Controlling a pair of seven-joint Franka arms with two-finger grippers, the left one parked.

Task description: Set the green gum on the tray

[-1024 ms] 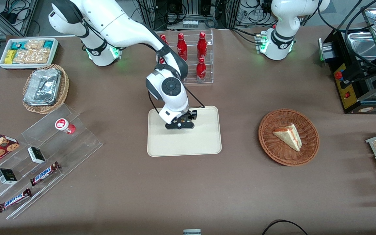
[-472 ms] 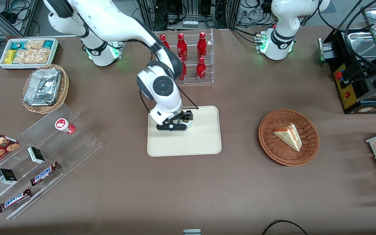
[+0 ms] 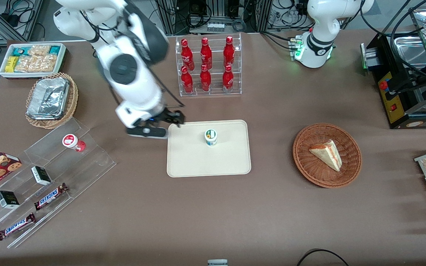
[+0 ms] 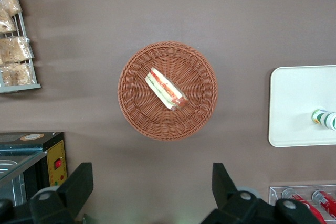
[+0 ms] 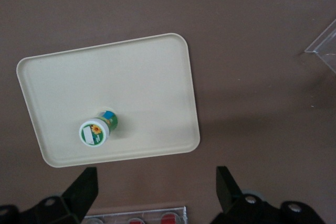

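The green gum (image 3: 210, 137) stands upright on the cream tray (image 3: 208, 162), apart from its rim. It has a white body, a teal label and a green-and-white lid. My right gripper (image 3: 157, 125) is open and empty, raised above the table just outside the tray's edge toward the working arm's end. In the right wrist view the green gum (image 5: 97, 129) stands on the tray (image 5: 136, 77), well clear of my open gripper (image 5: 155, 187). The left wrist view also shows the tray (image 4: 299, 98) and the gum (image 4: 325, 119).
A red-lidded canister (image 3: 73, 142) sits on a clear stepped shelf (image 3: 50, 177) with candy bars. A clear rack of red bottles (image 3: 209, 66) stands farther from the camera than the tray. A wicker basket (image 3: 327, 173) holds a sandwich toward the parked arm's end.
My gripper has let go of the green gum, risen and moved off the tray toward the working arm's end. The gum now stands alone on the tray.
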